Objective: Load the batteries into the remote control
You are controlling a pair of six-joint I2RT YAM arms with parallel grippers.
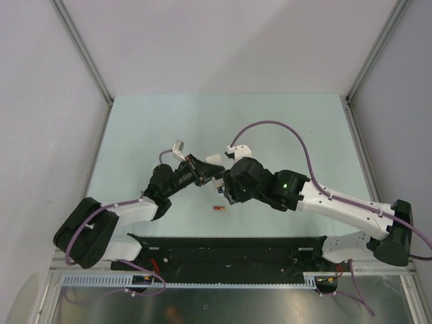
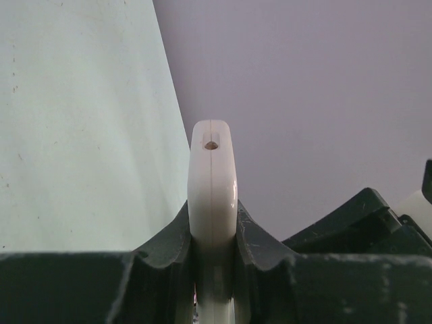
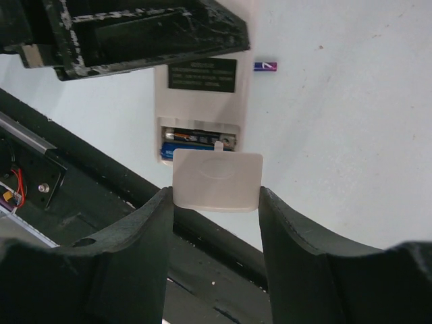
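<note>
My left gripper (image 2: 212, 237) is shut on the remote control (image 2: 212, 185), which shows edge-on as a slim white bar sticking out past the fingers. The right wrist view shows the remote's plain white back (image 3: 202, 106) with its compartment (image 3: 198, 138) uncovered and blue batteries inside. Just below that opening, my right gripper (image 3: 216, 202) is shut on the small white battery cover (image 3: 217, 179), gripping it by both side edges. One loose battery (image 3: 265, 66) lies on the table beyond the remote. From above, both grippers (image 1: 200, 170) (image 1: 223, 179) meet at the table's middle.
A small loose battery (image 1: 217, 209) lies on the pale green table (image 1: 148, 128) just in front of the two grippers. The black base rail (image 1: 229, 250) runs along the near edge. Grey walls stand close around the table.
</note>
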